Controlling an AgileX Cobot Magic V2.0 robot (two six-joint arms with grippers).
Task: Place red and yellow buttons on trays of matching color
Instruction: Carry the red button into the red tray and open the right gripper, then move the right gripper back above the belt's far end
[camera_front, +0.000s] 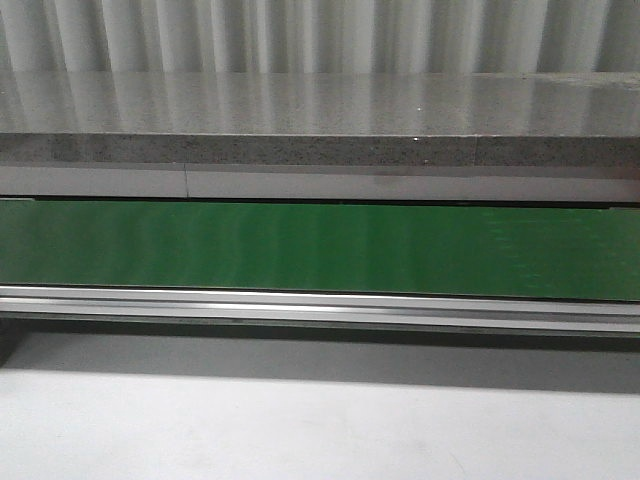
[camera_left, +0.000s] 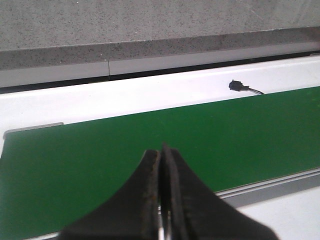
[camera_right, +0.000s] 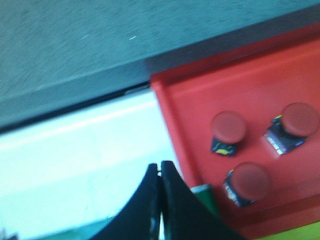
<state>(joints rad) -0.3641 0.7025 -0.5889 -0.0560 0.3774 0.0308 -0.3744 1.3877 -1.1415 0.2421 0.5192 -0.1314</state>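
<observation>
Industrial sorting-line test cell: a green conveyor belt (camera_front: 320, 250) in an aluminium side rail (camera_front: 320, 305) runs just in front of a speckled grey stone-like counter (camera_front: 320, 120), with a corrugated metal wall (camera_front: 320, 35) directly behind that counter.

We see even, fairly dim indoor light in the front view, with soft vertical streaks of reflection on the green belt (camera_front: 320, 250) and a dark band of shadow under its near rail. The left wrist view is sharp on the belt, though the end effector (camera_left: 162, 150) is soft. The right wrist view is blurred throughout, with the white bench surface (camera_right: 75, 165) overexposed and the red tray (camera_right: 240, 90) saturated.
</observation>
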